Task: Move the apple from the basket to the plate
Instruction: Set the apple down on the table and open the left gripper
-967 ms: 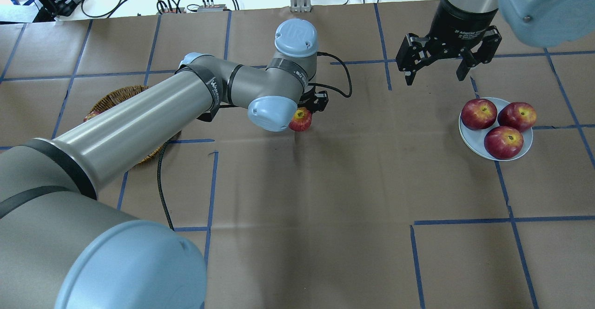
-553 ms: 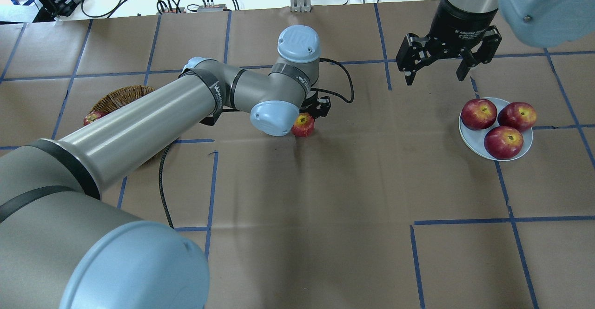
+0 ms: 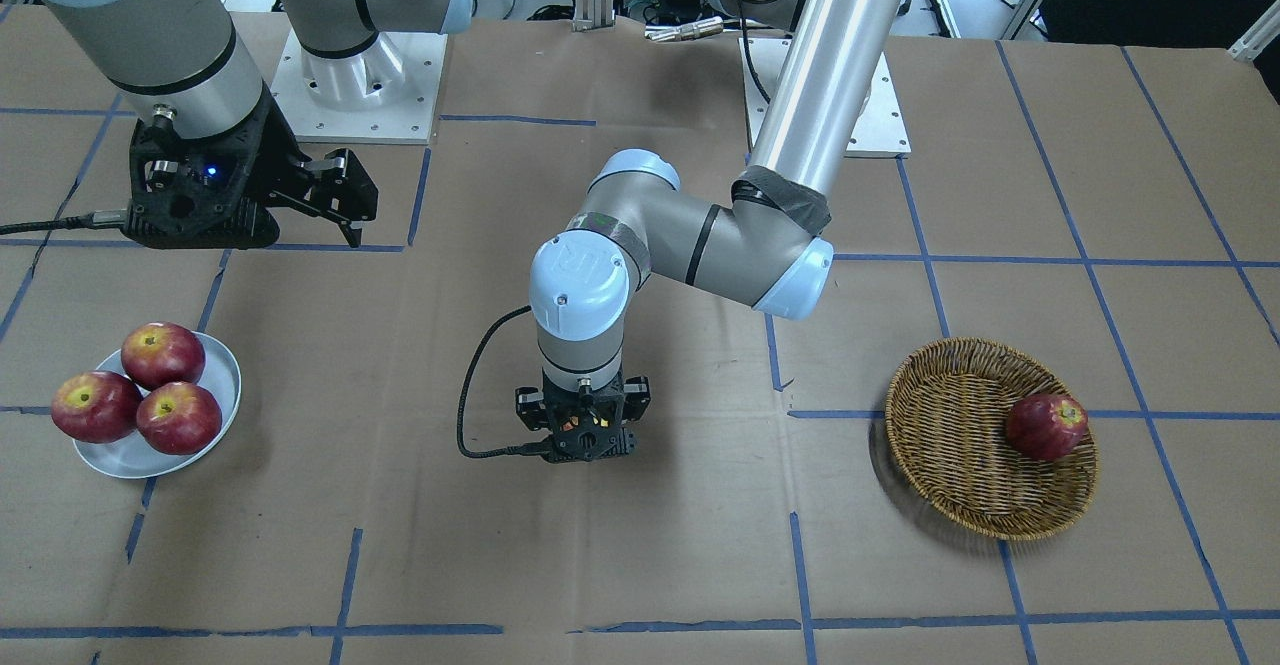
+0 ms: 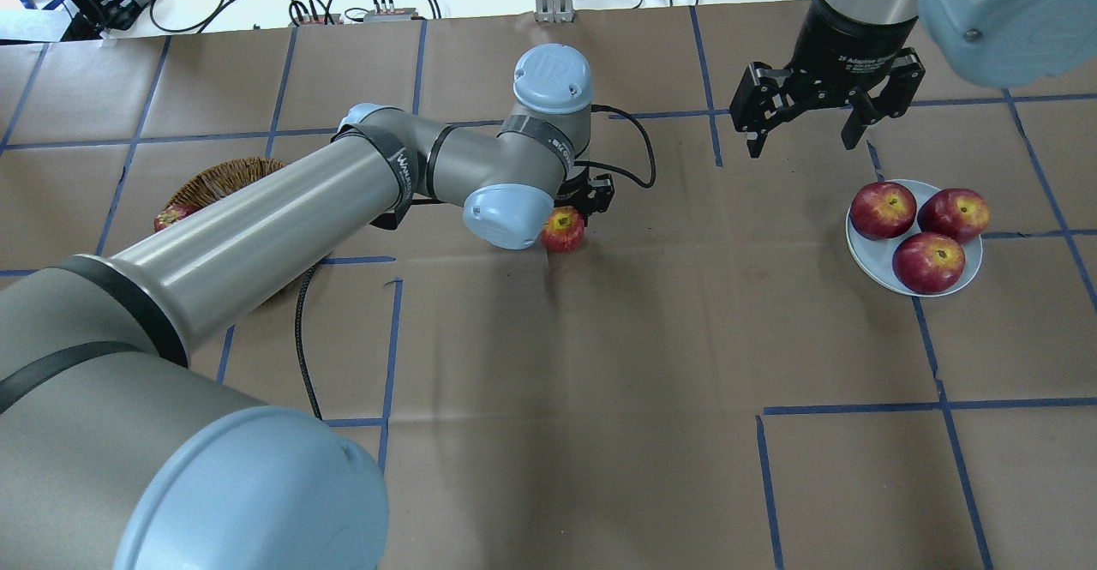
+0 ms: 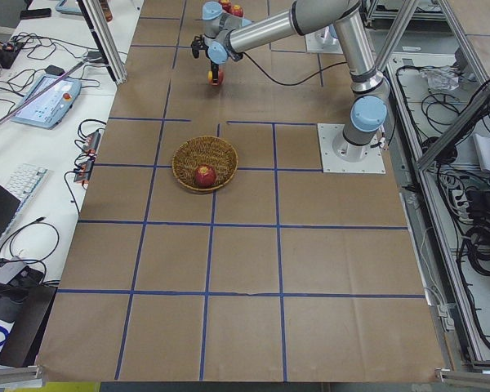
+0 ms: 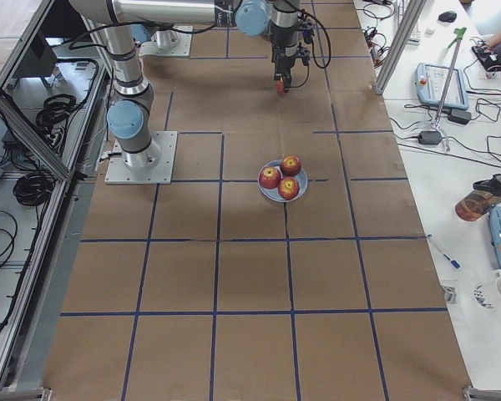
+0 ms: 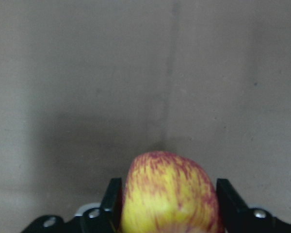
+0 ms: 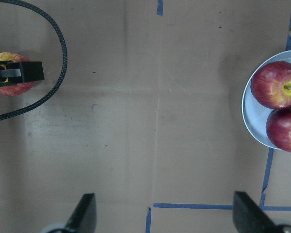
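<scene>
Brown paper crossed by blue tape lines covers the table (image 4: pixel 600 381) that I work over. My left gripper (image 7: pixel 169 191) points straight down and opens around the apple (image 4: pixel 563 229), a pale red one streaked with yellow; one black finger (image 7: pixel 112 199) stands on each side of it. The fruit rests under my wrist on bare paper, and its shadow lies on the sheet beside it. Well off to that gripper's left, partly hidden by my own forearm in the overhead view, sits the wicker basket (image 3: pixel 950 445), with one darker red apple (image 3: pixel 1045 426) lying against its far wall. Well off to its right is the pale plate (image 4: pixel 861 253), which carries three dark red apples (image 4: pixel 928 261) packed close together. My right gripper (image 4: pixel 803 137) hangs above the paper, just beside that plate on the side nearer my left gripper. Its two fingers are spread wide, with nothing between them.
</scene>
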Controlling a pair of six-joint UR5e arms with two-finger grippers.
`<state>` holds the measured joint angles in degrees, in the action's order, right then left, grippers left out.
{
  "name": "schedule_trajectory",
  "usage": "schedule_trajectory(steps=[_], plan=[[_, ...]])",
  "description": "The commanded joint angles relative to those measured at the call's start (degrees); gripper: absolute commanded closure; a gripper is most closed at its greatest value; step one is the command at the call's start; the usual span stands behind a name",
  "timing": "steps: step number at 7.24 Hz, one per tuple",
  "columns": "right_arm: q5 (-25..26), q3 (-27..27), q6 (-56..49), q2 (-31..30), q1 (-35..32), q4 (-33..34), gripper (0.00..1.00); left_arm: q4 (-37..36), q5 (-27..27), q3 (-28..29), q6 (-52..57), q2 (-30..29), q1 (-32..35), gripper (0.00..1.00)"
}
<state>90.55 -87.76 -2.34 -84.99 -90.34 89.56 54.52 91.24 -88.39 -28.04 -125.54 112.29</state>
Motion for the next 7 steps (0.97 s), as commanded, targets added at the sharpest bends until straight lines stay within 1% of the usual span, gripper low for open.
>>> schedule_trajectory(steps=[1, 2, 3, 4, 5, 6, 7], plan=[[-0.11, 0.13, 0.06, -0.09, 0.08, 0.09, 0.0, 0.93, -0.53, 1.01, 0.35, 1.87, -0.31, 0.01], [-0.11, 0.4, 0.06, 0.0, 0.08, 0.09, 0.0, 4.94, -0.53, 2.07, 0.87, 5.1, -1.79, 0.01], [-0.02, 0.57, 0.06, 0.0, 0.16, 0.0, 0.0, 11.94, -0.45, 3.21, 5.31, 10.35, -5.72, 0.01], [0.24, 0.66, 0.06, -0.09, 0.16, 0.0, 0.0, 18.62, -0.27, 3.75, 14.5, 15.02, -10.63, 0.01], [0.33, 0.92, 0.06, -0.09, 0.08, 0.0, 0.0, 21.65, -0.1, 2.19, 22.07, 19.07, -14.51, 0.01], [0.77, 1.8, 0.23, 0.0, 0.08, -0.09, 0.0, 22.2, 0.78, 1.65, 27.8, 21.98, -16.55, 0.01], [0.51, 2.85, 0.93, 0.09, -0.1, 0.09, 0.0, 23.69, 4.35, 1.73, 29.42, 24.53, -17.44, 0.01]])
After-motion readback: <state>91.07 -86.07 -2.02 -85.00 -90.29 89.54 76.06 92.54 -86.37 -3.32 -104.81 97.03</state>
